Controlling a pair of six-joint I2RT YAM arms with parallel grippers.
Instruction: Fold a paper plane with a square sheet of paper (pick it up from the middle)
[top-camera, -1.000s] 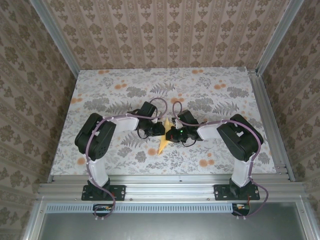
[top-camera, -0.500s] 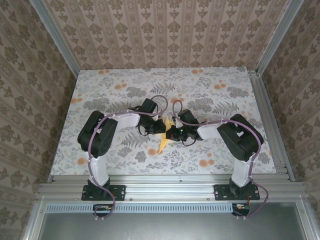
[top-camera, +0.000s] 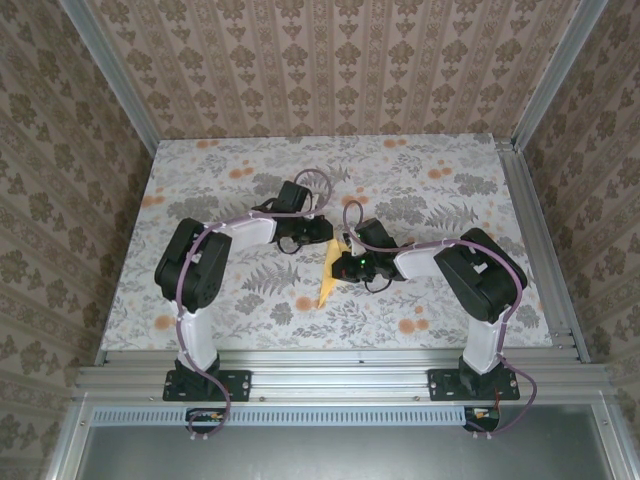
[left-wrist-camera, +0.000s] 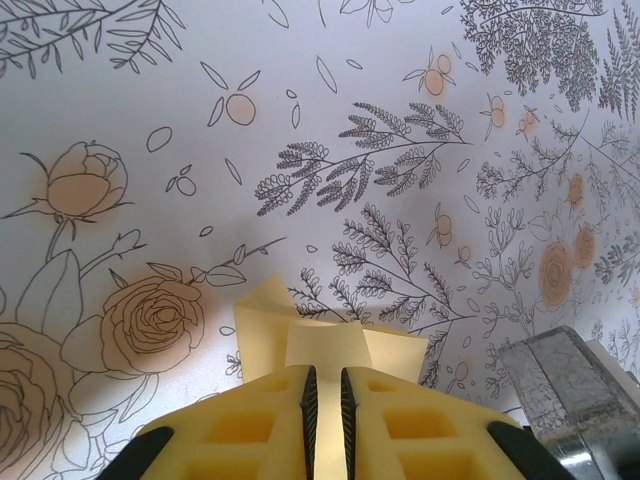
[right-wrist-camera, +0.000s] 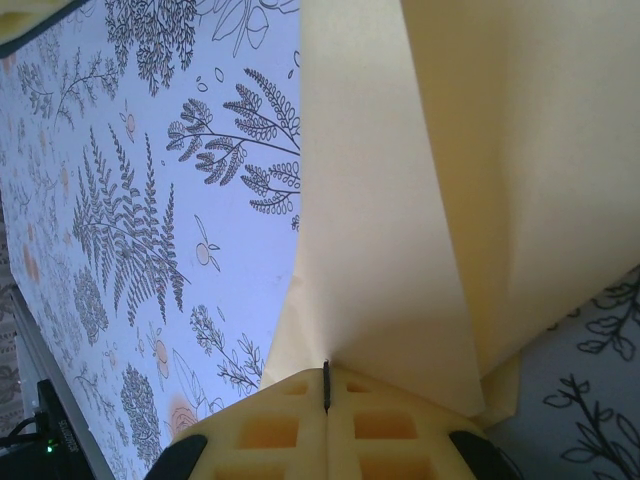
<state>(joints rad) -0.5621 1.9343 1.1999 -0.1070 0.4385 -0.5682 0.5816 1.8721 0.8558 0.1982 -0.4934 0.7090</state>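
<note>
- The sheet of paper (top-camera: 328, 277) is showing as a slim, pointed pale-yellow shape rather than a flat square, so several folds are looking done
- It is sitting near the middle of the flower-printed surface (top-camera: 430, 200), between the two end effectors, with its long axis running from far to near. I cannot tell whether its near tip is touching the cloth
- The left end effector (top-camera: 320, 233) is part open over the far end of the paper. In the left wrist view its yellow fingers (left-wrist-camera: 250, 425) are standing almost together, with a sliver of paper showing through the narrow slot between them and folded flaps (left-wrist-camera: 325, 345) poking out just beyond the tips
- The right end effector (top-camera: 345, 268) is pressing fully together on the paper's right side. In the right wrist view its pads (right-wrist-camera: 400, 430) are meeting on an edge where the layers converge, and a wide panel (right-wrist-camera: 400, 220) with an overlapping flap is spreading away from the grip
- As a judgement, the task is looking past its midpoint but not finished. The flaps in the left wrist view are lying loose and uneven, and no clear pair of wings is showing. Sharpening the centre crease, folding the wings down and releasing the plane are probably what is left
- No tray, box or bin is taking part here; the paper is being held only by the right end effector over the cloth
</note>
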